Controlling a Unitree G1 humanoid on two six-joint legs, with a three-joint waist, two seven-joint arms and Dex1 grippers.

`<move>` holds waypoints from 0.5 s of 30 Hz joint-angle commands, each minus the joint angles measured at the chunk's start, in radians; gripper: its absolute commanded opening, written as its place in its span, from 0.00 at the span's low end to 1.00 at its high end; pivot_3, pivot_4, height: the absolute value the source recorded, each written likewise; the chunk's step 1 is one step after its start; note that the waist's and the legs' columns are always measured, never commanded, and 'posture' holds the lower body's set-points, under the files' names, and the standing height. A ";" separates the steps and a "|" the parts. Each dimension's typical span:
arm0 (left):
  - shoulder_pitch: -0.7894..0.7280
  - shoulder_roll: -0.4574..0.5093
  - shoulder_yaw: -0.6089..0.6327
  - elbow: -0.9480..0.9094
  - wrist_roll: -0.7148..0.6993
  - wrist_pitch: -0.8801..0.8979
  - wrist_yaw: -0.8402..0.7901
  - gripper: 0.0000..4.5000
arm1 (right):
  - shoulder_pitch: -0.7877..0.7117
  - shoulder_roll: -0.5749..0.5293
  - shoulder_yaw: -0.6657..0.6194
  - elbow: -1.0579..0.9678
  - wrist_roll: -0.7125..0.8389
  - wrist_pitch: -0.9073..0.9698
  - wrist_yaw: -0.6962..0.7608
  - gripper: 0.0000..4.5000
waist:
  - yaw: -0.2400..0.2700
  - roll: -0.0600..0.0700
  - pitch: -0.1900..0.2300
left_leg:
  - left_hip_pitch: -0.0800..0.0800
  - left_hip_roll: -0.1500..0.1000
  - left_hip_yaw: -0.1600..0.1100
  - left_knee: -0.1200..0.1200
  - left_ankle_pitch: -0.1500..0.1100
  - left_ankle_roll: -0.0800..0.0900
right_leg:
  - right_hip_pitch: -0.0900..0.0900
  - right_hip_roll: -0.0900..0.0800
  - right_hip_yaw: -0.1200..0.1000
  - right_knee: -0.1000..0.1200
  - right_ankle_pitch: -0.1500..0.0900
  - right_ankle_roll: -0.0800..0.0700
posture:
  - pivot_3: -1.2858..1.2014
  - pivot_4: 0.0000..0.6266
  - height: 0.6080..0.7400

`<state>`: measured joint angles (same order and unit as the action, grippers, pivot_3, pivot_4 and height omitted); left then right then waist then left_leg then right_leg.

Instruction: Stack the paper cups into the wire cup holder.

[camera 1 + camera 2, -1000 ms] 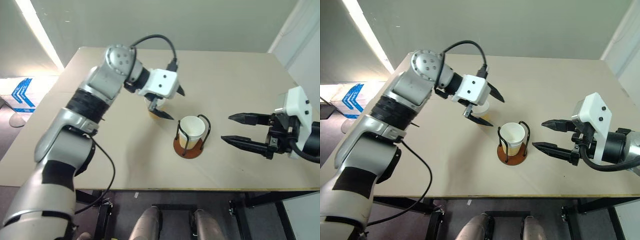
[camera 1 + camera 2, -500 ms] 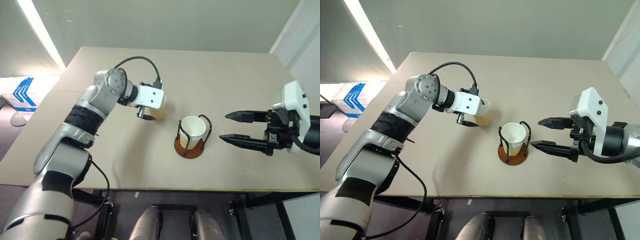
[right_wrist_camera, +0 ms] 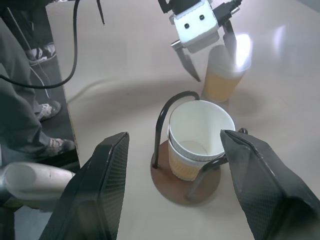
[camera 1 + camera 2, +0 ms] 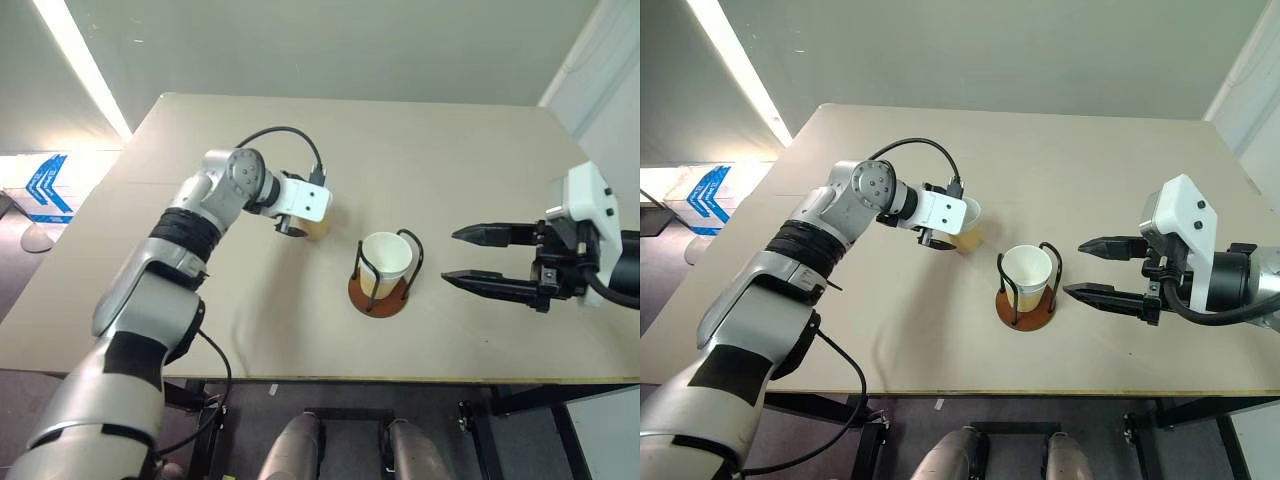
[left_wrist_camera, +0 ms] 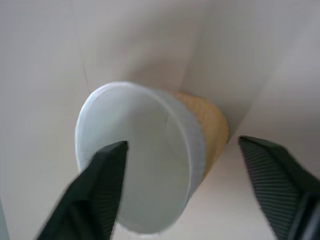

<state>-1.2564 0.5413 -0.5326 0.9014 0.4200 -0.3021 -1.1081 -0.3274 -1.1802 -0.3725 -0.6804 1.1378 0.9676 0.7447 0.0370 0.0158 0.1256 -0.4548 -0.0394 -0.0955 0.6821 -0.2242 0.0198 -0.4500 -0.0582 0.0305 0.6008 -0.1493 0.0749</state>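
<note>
One paper cup (image 4: 319, 226) stands upright on the table, left of and behind the wire cup holder (image 4: 378, 294). My left gripper (image 3: 210, 55) is low over this cup and open. Its fingers straddle the cup: one dark finger (image 5: 100, 185) shows across the white mouth, the other (image 5: 275, 175) stands clear of the tan wall (image 5: 212, 125). Two nested paper cups (image 3: 200, 137) sit in the holder between the black wire loops. My right gripper (image 4: 470, 258) hovers open to the right of the holder, pointing at it, with nothing held.
The beige table (image 4: 450, 150) reaches well behind and to both sides of the holder. Its front edge (image 4: 400, 378) runs close below the holder. A person's legs and shoes (image 3: 20, 110) stand beside the table in the right wrist view.
My left gripper has come down from above the loose cup and turned, so its fingers now straddle the cup. The cup, the holder and my right gripper have not moved.
</note>
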 commanded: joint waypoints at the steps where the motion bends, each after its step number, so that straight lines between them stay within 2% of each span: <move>1: -0.037 0.006 0.014 0.000 0.001 -0.048 -0.028 0.58 | -0.003 -0.013 -0.048 -0.019 0.032 0.003 -0.016 0.68 | 0.000 0.000 0.000 | 0.000 0.000 0.000 0.000 0.000 0.000 | 0.000 0.000 0.000 0.000 0.000 0.000 | 0.52 0.24 1.00; 8: -0.045 0.013 0.030 0.012 -0.009 -0.065 -0.077 0.03 | -0.025 -0.003 -0.046 -0.002 0.037 -0.016 -0.028 0.68 | 0.000 0.000 0.000 | 0.000 0.000 0.000 0.000 0.000 0.000 | 0.000 0.000 0.000 0.000 0.000 0.000 | 0.52 0.24 1.00; 9: -0.046 0.015 0.032 0.015 -0.009 -0.068 -0.081 0.01 | -0.032 -0.001 -0.043 0.003 0.037 -0.020 -0.030 0.68 | 0.000 0.000 0.000 | 0.000 0.000 0.000 0.000 0.000 0.000 | 0.000 0.000 0.000 0.001 0.000 0.000 | 0.52 0.24 1.00; 15: -0.053 0.028 0.038 0.026 -0.009 -0.079 -0.100 0.01 | -0.062 0.004 -0.030 0.026 0.031 -0.031 -0.030 0.68 | 0.000 0.000 0.000 | 0.000 0.000 0.000 0.001 0.000 0.000 | 0.000 0.000 0.000 0.002 0.000 0.000 | 0.52 0.24 1.00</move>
<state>-1.2750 0.5546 -0.5241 0.9297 0.4198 -0.3702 -1.2004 -0.3714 -1.1773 -0.3787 -0.6544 1.1639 0.9551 0.7212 0.0369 0.0158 0.1255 -0.4546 -0.0394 -0.0953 0.6827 -0.2243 0.0199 -0.4503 -0.0582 0.0306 0.6024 -0.1493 0.0749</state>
